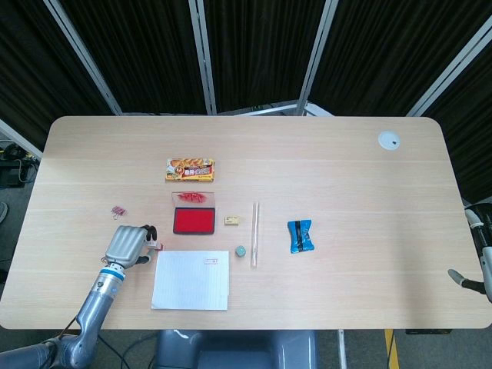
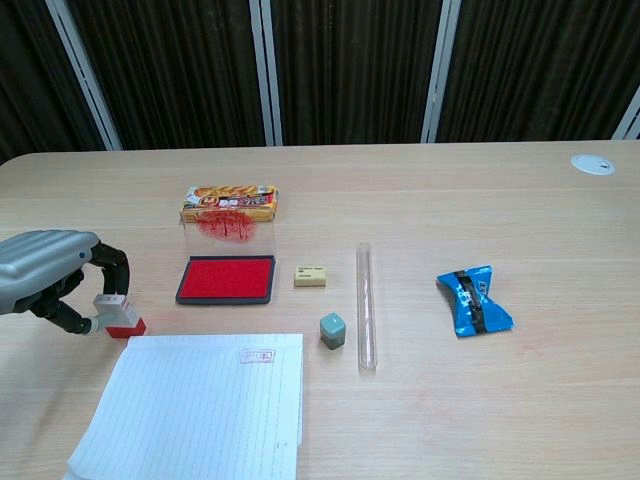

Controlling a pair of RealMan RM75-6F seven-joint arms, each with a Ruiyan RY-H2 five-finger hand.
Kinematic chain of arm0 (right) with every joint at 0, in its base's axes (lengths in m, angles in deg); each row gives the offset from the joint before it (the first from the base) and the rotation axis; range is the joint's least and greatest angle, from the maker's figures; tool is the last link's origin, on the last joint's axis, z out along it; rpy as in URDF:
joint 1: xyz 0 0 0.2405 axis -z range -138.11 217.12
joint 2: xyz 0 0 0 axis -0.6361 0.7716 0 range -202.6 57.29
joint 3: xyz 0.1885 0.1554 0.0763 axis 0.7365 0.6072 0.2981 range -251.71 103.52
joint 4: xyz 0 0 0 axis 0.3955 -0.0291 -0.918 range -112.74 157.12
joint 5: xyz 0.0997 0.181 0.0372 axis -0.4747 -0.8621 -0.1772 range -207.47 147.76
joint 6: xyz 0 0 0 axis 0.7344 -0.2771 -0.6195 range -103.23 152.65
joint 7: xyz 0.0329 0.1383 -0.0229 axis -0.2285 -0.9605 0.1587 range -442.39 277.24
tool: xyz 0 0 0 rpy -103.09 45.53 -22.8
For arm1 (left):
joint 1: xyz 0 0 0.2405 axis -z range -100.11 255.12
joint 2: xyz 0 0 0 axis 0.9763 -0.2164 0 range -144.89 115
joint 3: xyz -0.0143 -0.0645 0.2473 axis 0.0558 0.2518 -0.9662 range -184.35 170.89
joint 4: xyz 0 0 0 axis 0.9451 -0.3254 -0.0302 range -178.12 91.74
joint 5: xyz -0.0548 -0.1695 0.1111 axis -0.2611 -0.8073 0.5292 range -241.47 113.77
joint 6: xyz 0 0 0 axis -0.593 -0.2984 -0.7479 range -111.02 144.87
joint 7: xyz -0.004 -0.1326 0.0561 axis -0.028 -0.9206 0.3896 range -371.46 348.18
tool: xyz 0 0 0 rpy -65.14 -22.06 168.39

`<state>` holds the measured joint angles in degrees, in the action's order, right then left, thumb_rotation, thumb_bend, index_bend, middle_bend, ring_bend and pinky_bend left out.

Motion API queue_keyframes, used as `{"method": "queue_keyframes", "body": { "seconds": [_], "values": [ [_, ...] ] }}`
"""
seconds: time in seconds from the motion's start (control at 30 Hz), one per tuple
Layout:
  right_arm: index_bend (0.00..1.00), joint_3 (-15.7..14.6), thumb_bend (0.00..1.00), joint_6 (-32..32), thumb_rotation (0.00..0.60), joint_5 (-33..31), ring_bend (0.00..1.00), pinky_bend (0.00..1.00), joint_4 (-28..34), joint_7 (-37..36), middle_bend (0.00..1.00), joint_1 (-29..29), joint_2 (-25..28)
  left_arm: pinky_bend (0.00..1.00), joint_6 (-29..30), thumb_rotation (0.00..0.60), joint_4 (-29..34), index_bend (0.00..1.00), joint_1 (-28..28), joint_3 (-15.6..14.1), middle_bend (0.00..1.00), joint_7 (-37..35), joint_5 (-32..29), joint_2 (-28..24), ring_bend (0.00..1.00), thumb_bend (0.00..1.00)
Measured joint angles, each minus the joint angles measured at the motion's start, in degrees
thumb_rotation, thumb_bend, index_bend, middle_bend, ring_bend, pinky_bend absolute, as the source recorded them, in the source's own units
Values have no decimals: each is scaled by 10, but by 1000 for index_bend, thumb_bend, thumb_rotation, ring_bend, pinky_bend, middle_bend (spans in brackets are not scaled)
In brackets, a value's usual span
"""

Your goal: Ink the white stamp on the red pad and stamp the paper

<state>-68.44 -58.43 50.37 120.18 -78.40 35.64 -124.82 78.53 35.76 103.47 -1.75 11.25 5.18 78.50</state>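
The white stamp (image 2: 110,310) with a red base stands on the table left of the lined paper (image 2: 190,410). My left hand (image 2: 50,272) curls around it, with thumb and fingers closed against its white body. From the head view the stamp (image 1: 154,245) peeks out beside the left hand (image 1: 126,244). The open red ink pad (image 2: 226,278) lies just right of the stamp and behind the paper. A red imprint (image 2: 258,355) shows near the paper's top edge. Only a sliver of my right hand (image 1: 463,280) shows at the right edge of the head view.
A snack box (image 2: 230,203) sits behind the pad. A small eraser (image 2: 310,276), a grey cube (image 2: 332,330), a clear tube (image 2: 366,305) and a blue packet (image 2: 472,298) lie to the right. A pink clip (image 1: 118,211) lies above the left hand.
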Motion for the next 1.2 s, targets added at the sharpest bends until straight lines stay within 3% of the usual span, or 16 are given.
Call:
{"method": "queue_keyframes", "body": {
  "seconds": [0.47, 0.7, 0.93, 1.2],
  "values": [
    [0, 0, 0, 2, 600, -3, 0, 0, -1, -3, 0, 0, 0, 903, 3, 600, 3, 522, 3, 2, 501, -3, -5, 0, 863, 339],
    [0, 0, 0, 1, 600, -1, 0, 0, 1, -1, 0, 0, 0, 903, 3, 600, 43, 525, 5, 12, 505, -32, -2, -21, 862, 367],
    [0, 1, 0, 2, 600, -6, 0, 0, 6, 7, 0, -1, 1, 903, -33, 600, 112, 532, 38, 55, 505, -43, -39, -67, 863, 376],
    [0, 6, 0, 0, 600, -14, 0, 0, 10, 16, 0, -3, -1, 903, -78, 600, 105, 533, 104, 94, 505, 18, -123, -67, 862, 388]
  ]
}}
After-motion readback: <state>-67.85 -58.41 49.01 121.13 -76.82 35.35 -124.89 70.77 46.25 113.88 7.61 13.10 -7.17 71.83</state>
